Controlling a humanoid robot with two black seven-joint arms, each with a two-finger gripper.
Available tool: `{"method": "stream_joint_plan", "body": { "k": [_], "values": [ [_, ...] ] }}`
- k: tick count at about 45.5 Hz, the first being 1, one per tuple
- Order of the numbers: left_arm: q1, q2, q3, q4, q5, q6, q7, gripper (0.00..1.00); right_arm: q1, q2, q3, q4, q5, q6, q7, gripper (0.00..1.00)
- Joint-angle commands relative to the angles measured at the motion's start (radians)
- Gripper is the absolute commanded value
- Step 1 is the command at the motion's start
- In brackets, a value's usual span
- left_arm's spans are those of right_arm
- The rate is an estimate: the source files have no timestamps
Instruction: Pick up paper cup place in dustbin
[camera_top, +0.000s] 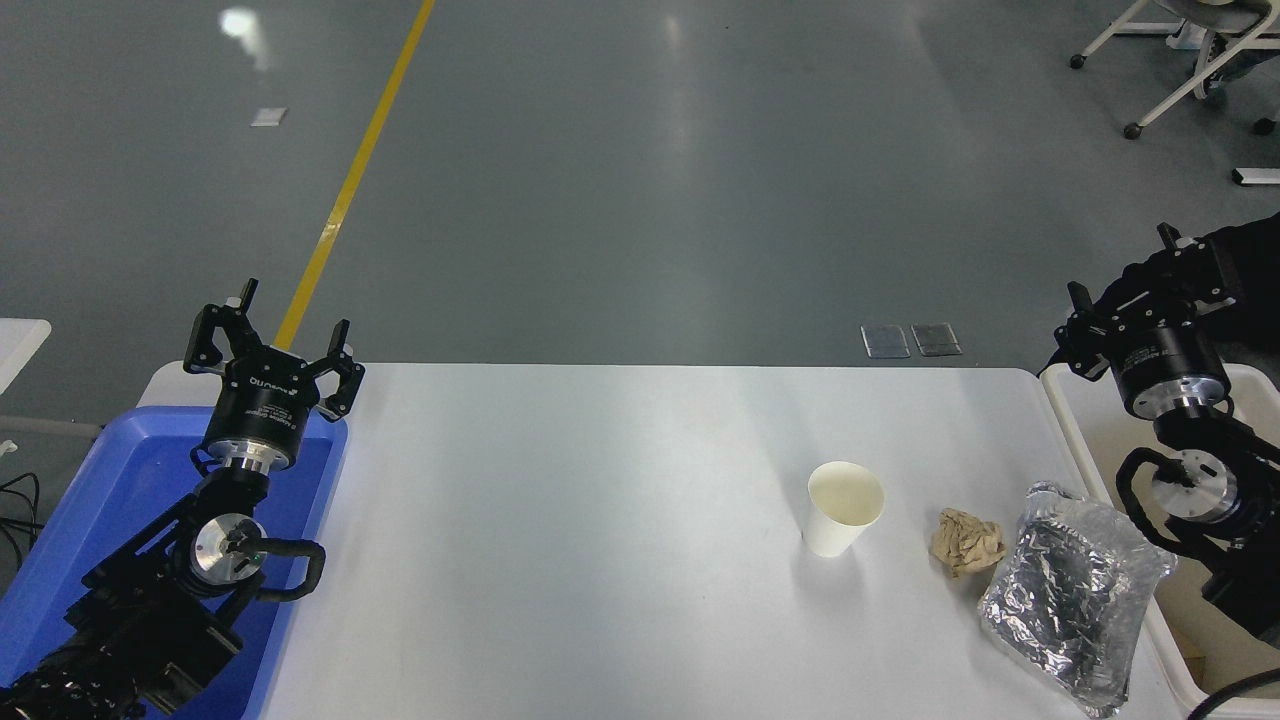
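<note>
- Your right gripper (1118, 288) hangs at the far right, over the far left corner of the dustbin (1072, 420); its fingers stand apart and hold nothing, well away from the cup.
- Your left gripper (268, 330) sits parked at the far left, over the far end of the blue plastic bin (95, 490), its fingers spread wide and bare.
- The dustbin stands just beside the table's right edge; you see only part of its cream-white rim and inside, with the right arm covering much of it, so you cannot tell what lies in it.
- The blue bin's visible floor shows nothing but the left arm above it.
- The paper cup (843, 508) stands upright on the white table (560, 520), right of centre, mouth up, with a cream inside and rolled rim.
- Just right of the cup lies a crumpled tan paper ball (966, 541), apart from it, and right again a crinkled silver foil bag (1075, 590) near the dustbin's wall.
</note>
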Motion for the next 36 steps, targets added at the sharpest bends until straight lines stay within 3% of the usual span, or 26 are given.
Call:
{"method": "stream_joint_plan", "body": {
  "k": [1, 36],
  "values": [
    [0.000, 0.000, 0.000, 0.000, 0.000, 0.000, 0.002, 0.98, -0.001, 0.003, -0.001, 0.000, 0.000, -0.002, 0.000, 1.00],
    [0.000, 0.001, 0.000, 0.000, 0.000, 0.000, 0.000, 0.98, -0.001, -0.001, -0.011, -0.001, -0.002, 0.000, 0.000, 1.00]
  ]
}}
